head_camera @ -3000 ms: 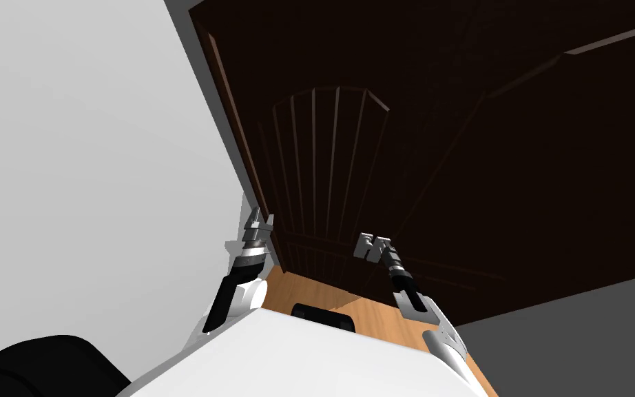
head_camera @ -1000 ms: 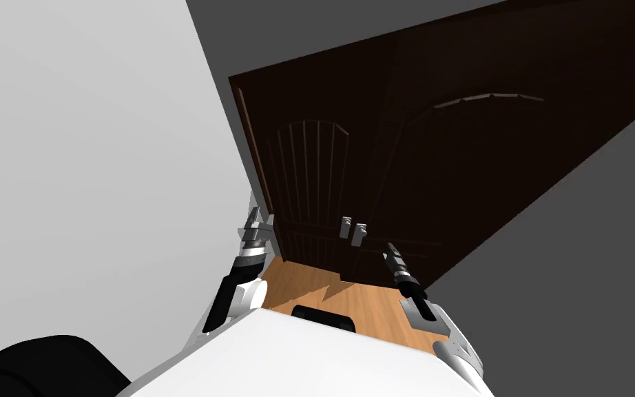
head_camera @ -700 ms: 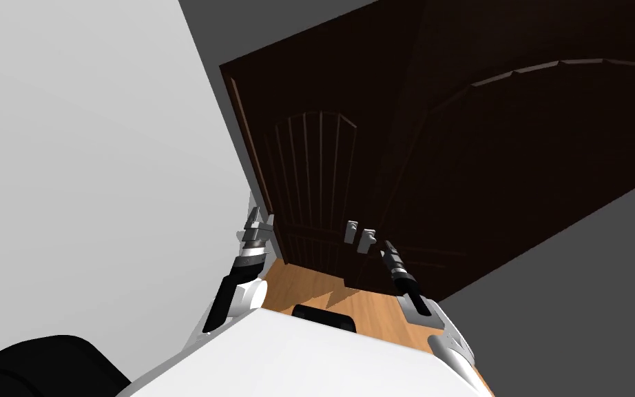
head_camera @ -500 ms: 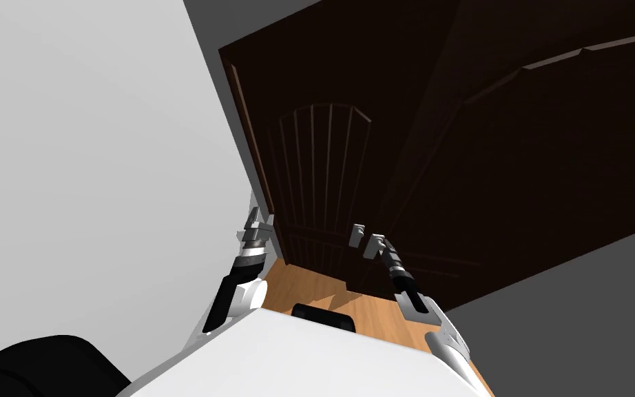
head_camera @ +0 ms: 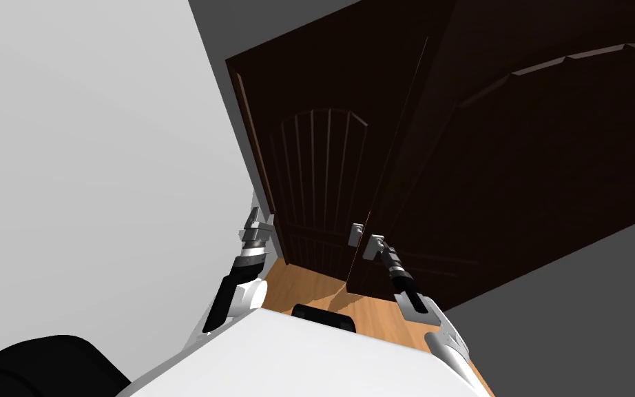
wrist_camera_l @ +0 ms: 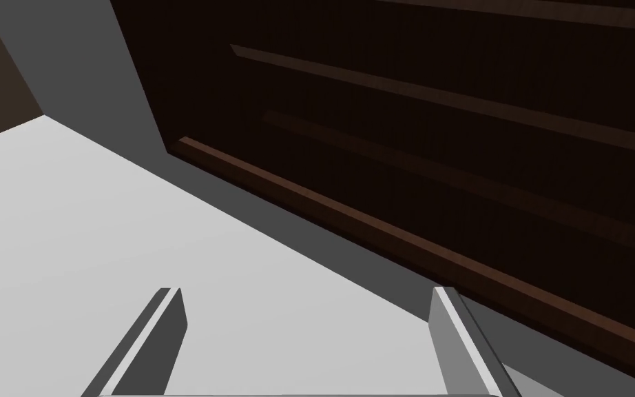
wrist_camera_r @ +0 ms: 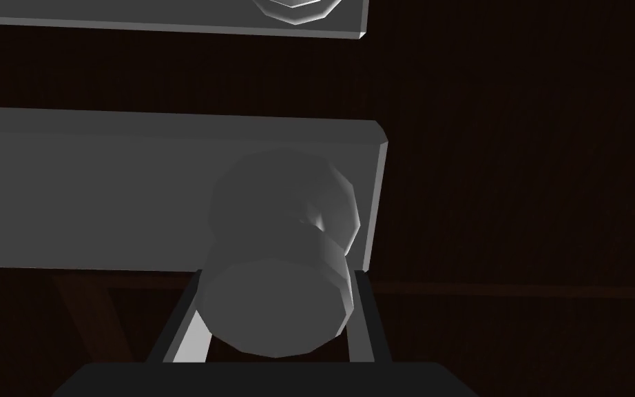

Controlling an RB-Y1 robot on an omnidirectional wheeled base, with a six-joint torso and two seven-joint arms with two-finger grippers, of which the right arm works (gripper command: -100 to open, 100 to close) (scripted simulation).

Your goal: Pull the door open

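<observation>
Dark brown wood fills the upper right of the head view: a double door (head_camera: 516,172) with arched panels. Its right leaf (head_camera: 502,207) stands a little out of line with the left leaf (head_camera: 316,179), so its free edge shows in the middle of the frame. A plain white wall (head_camera: 89,172) takes the whole left side, and a grey wall (head_camera: 585,310) the lower right corner. A narrow strip of orange-brown wooden floor (head_camera: 309,286) lies below the door, at the lower middle.

The right gripper (head_camera: 380,249) is clenched on the grey round knob (wrist_camera_r: 275,289) of the right leaf. Both fingers (wrist_camera_r: 189,310) press the sides of the knob, which sits on a grey plate (wrist_camera_r: 102,186). A second grey handle (head_camera: 357,233) is just beside it, on the left leaf.

The left gripper (head_camera: 259,224) is at the left edge of the door, near the white wall, with its fingers (wrist_camera_l: 164,324) spread apart and grasping nothing
</observation>
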